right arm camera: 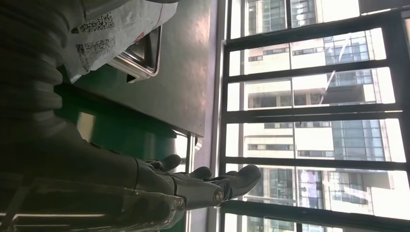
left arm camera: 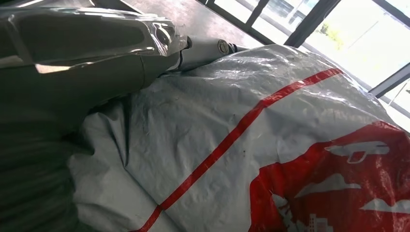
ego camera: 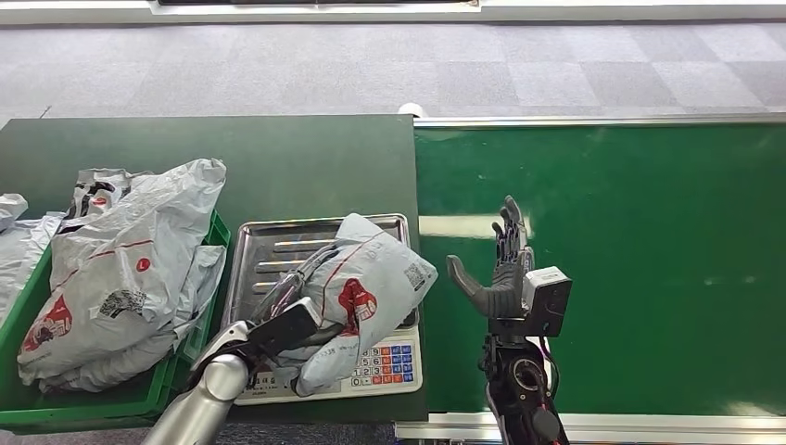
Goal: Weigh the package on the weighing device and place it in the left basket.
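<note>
Grey crinkled plastic courier package (ego camera: 366,287) with red stripe, red logo block and QR codes lies on the silver ribbed metal pan (ego camera: 278,243) of the weighing scale, whose white keypad panel with blue and red keys (ego camera: 382,365) faces the robot. Package is a soft, puffy bag, creased and glossy; left wrist view shows its skin close up (left arm camera: 251,145), a thin red line running diagonally and red print with white shapes at one end. Long axis runs diagonally on the pan, from the near-left corner by the left robot hand toward the far-right corner; its right end overhangs the pan edge and part of the keypad. Left robot hand (ego camera: 283,324) sits at the package's near-left end, dark fingers against the plastic and touching it, but whether they actually clamp the bag cannot be told; the wrist view has a finger (left arm camera: 203,48) lying along the top of the bag. Right robot hand (ego camera: 500,269) is raised over the bright green conveyor belt (ego camera: 630,260), fingers spread and pointing up, thumb out, holding nothing, just beside the scale. Green plastic basket (ego camera: 199,348) on the dark green desk (ego camera: 185,148) left of the scale holds more grey packages (ego camera: 130,269).
</note>
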Action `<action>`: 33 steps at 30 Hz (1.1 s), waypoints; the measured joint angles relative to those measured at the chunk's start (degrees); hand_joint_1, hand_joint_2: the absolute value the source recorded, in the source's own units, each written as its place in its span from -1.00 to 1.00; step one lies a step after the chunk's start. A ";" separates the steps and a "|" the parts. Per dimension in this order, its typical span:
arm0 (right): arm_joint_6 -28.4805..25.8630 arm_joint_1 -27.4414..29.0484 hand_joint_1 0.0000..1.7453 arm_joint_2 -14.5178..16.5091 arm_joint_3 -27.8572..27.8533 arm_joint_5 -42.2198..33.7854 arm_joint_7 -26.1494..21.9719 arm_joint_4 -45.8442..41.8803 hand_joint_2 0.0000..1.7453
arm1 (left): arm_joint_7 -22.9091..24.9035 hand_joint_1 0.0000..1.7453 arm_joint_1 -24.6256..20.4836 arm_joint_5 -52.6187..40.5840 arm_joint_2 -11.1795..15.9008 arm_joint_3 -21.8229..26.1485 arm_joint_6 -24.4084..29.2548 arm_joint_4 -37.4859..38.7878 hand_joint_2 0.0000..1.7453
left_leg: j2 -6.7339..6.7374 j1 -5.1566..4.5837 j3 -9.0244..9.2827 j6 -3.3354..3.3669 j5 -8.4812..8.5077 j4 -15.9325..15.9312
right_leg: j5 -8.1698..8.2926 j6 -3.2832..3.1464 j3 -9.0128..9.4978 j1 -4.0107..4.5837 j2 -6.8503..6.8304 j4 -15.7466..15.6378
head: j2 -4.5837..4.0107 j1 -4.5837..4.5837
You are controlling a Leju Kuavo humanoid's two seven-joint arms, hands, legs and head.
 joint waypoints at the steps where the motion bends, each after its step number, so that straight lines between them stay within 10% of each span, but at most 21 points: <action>1: 0.01 0.00 -1.00 0.00 -0.04 0.00 0.00 0.01 1.00 | 0.00 -1.00 -0.07 0.00 0.00 -0.08 0.00 0.14 1.00 | 0.00 0.00 0.03 0.01 0.01 0.00 | 0.01 0.00 0.04 0.00 0.00 0.00 | 0.00 0.00; 8: -0.01 0.00 -1.00 0.00 -0.36 0.00 0.03 0.04 1.00 | -0.03 -0.90 -0.35 -0.02 0.00 -0.39 0.03 0.62 1.00 | -0.03 -0.01 0.20 0.02 0.02 0.00 | 0.01 0.01 0.28 -0.02 -0.01 0.00 | 0.00 -0.01; 12: -0.06 0.06 -1.00 0.02 -0.55 0.02 0.22 0.04 1.00 | -1.22 0.63 -0.31 -2.03 -0.01 -0.65 2.85 0.78 1.00 | -0.03 -0.01 0.22 0.02 0.02 0.00 | 0.01 0.01 0.29 -0.02 -0.01 0.00 | 0.00 -0.01; 15: -0.06 0.34 -1.00 0.10 -0.83 0.16 0.57 0.02 1.00 | -1.72 0.93 -0.20 -4.11 -0.17 -0.84 6.69 0.85 1.00 | 0.00 -0.01 0.22 0.02 0.02 0.00 | 0.02 0.01 0.28 -0.01 0.00 0.00 | 0.00 0.00; 33: 1.79 0.84 -1.00 0.48 -1.62 -0.54 1.28 -0.02 1.00 | -4.14 1.00 2.56 -9.44 -2.17 -0.59 27.49 -0.73 1.00 | 0.18 0.00 -0.12 0.00 0.02 0.01 | 0.06 -0.01 -0.17 0.01 0.21 0.02 | 0.00 -0.01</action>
